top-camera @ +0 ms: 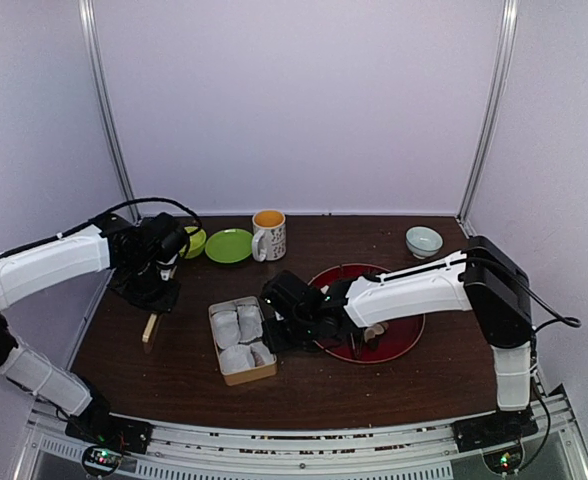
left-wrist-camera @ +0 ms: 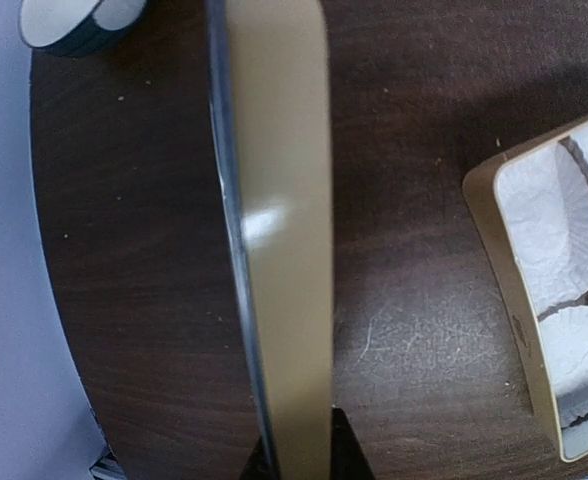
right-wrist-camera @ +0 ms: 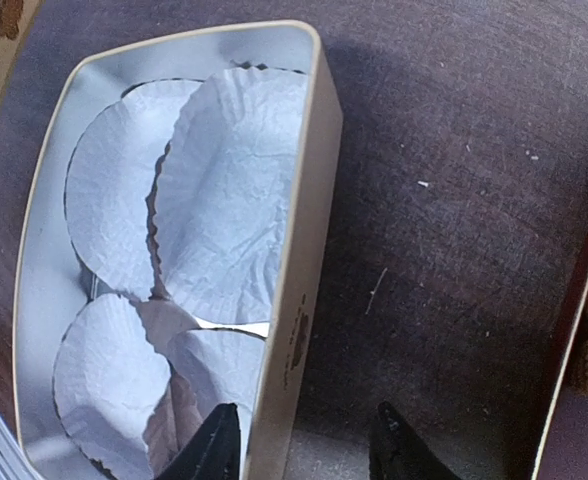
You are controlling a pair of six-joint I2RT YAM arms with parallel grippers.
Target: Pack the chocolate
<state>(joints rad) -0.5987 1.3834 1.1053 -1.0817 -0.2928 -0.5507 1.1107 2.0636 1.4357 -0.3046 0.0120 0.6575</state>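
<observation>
Since the liners hold nothing yet, I judge the packing barely begun, and the step in hand looks like gripping the box's right wall. Widest is the table (top-camera: 174, 380), dark wood, with bare board between box and tray and more along the near edge. The tray (top-camera: 406, 338), red and round, lies right of centre. The right arm (top-camera: 414, 290) reaches across it, so only part shows. Left of it sits the box (right-wrist-camera: 309, 230), tan-walled and open, with white liners (right-wrist-camera: 229, 190) crowded and overlapping inside.

Further left, the left gripper (top-camera: 156, 295) pinches the lid (left-wrist-camera: 284, 250) and holds it on edge, apart from the box. Whether the lid touches the board I cannot tell. The right gripper (right-wrist-camera: 309, 450) is spread and empty, one finger over a liner and the other outside, with the box's right wall between them. The chocolate (top-camera: 374, 333) is on the tray, small pale and tan bits under the arm. None shows in the box.

To fetch well afterwards, rise straight first so neither finger hooks the wall. Then cross the bare strip, clear the tray's rim, and come down on one piece with jaws only a little wider than it. The liners look light and could lift with a finger, so release from just above.
</observation>
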